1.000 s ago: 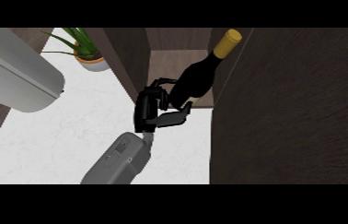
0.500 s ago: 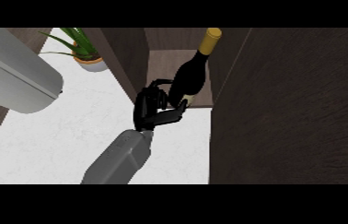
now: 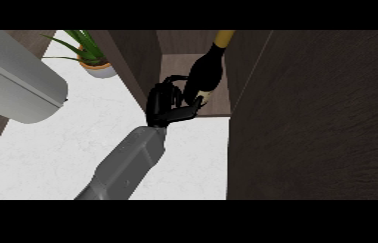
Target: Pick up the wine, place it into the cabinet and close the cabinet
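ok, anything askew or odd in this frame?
Nothing spilled or damaged. The wine bottle leans, neck tipped up and right, inside the open cabinet, with the hand curled round its base. The potted plant stands upright on the counter.

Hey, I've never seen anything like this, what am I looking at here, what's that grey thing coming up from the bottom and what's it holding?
This is one view, taken as if from a humanoid robot's head, looking steeply down at a kitchen counter. The grey tube rising from the lower edge is a forearm, and it ends in a black robot hand. Which of the two arms it is cannot be told from this view alone. The robot hand is curled round a dark wine bottle with a yellow top, holding it in the opening of a dark wooden cabinet, bottle bottom near the shelf. On the white counter, at the upper left, stands a small potted plant. The big pale grey shape at the left edge I cannot identify.
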{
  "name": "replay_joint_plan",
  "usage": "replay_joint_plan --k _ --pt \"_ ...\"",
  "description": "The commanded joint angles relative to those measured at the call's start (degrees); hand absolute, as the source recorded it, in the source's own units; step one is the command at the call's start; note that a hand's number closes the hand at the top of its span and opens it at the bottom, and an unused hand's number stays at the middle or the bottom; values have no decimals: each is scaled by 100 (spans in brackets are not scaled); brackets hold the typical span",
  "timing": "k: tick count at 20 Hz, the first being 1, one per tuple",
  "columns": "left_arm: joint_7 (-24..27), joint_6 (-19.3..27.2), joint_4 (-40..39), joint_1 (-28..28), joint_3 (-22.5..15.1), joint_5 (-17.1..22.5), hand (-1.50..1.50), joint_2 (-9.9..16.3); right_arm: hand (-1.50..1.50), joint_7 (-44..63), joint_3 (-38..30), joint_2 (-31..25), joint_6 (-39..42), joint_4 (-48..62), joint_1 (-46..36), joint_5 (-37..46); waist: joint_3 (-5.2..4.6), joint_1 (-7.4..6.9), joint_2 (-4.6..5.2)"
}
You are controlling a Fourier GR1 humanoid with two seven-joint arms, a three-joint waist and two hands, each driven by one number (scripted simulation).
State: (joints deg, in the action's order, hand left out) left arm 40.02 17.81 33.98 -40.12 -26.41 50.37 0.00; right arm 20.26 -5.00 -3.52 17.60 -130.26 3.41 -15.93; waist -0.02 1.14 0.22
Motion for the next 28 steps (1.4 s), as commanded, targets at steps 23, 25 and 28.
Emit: replay_joint_plan --k 23,25,28 --pt "-47 -513 -2333 -1624 276 764 150 1 -150 -223 135 72 57 319 -205 136 -5 152 67" --pt "219 -173 -2000 -1376 132 891 150 1 -150 -469 249 123 213 457 -43 239 -4 212 65" --pt "239 -385 -2259 -1495 312 917 150 0 -150 -669 113 88 328 535 58 183 -3 196 70"
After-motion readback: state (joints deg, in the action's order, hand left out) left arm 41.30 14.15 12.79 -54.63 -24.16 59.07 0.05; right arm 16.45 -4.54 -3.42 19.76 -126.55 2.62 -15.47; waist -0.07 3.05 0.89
